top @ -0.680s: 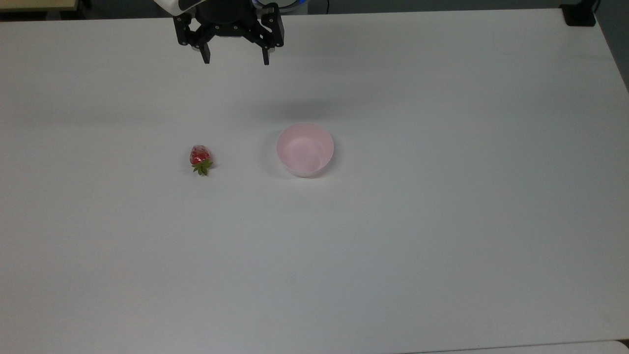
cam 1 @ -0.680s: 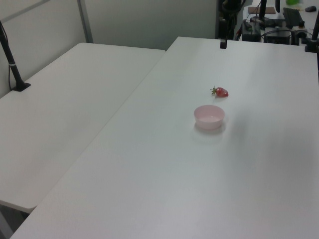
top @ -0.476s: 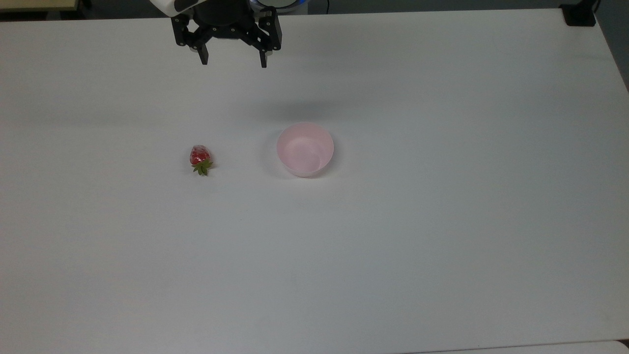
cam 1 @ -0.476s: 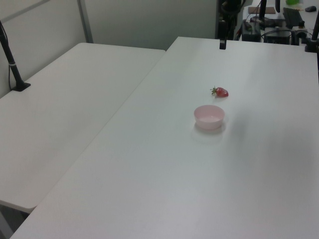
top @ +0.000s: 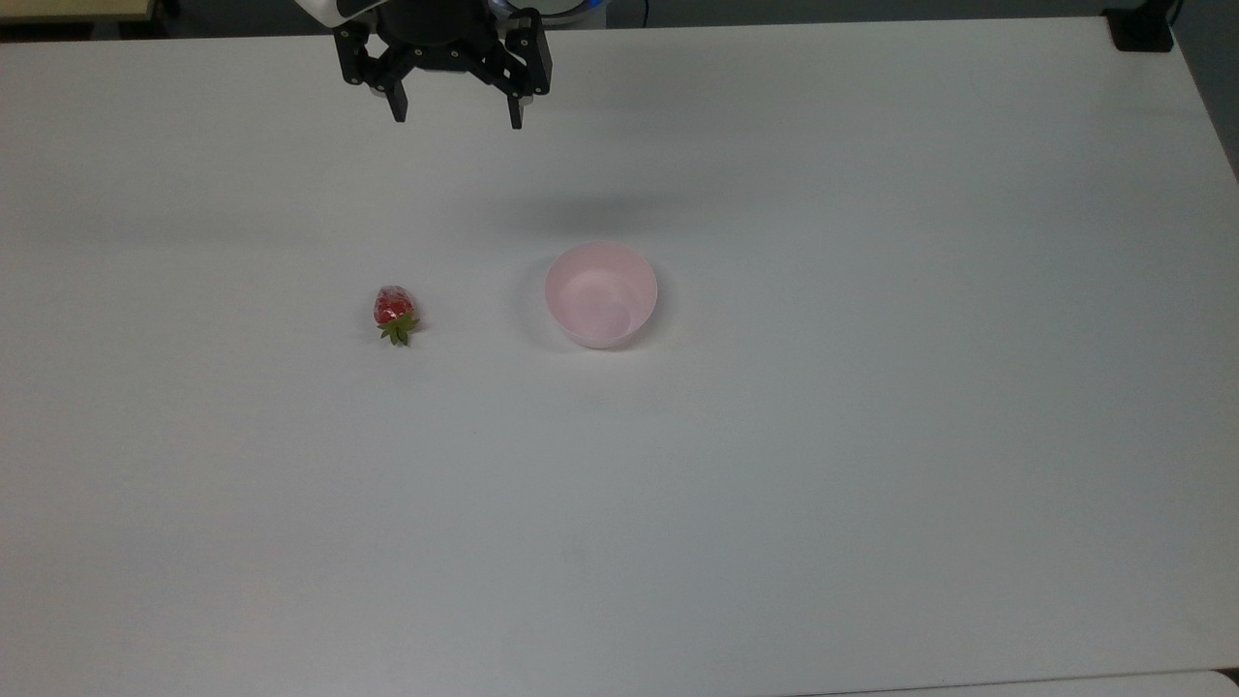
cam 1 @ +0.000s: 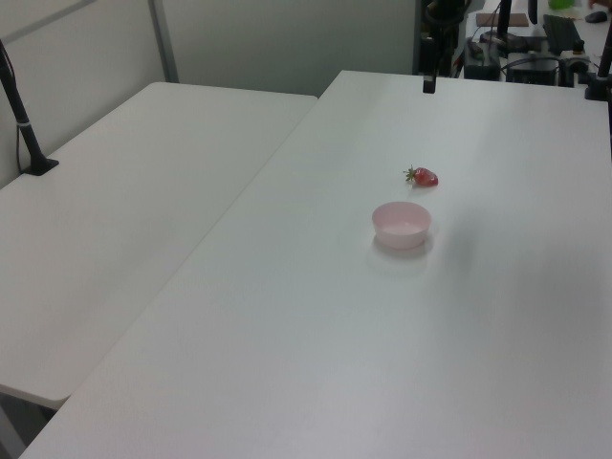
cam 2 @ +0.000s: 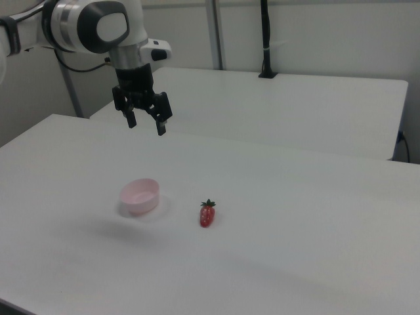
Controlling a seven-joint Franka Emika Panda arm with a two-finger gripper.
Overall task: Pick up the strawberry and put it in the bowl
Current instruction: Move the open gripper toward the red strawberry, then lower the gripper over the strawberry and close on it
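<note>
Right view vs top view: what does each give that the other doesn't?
Right view alone: the arm's white links above the gripper, a second table behind, and the height gap between gripper and table. Top view alone: the inside of the bowl, nothing in it, and a dark mount at the table's far corner. Both: gripper open and holding nothing, strawberry lying on the table apart from the bowl.

The gripper point(top: 455, 108) stayed almost still near the table's point(top: 871, 484) far edge, at the top view's top, left of the middle, fingers spread wide.
</note>
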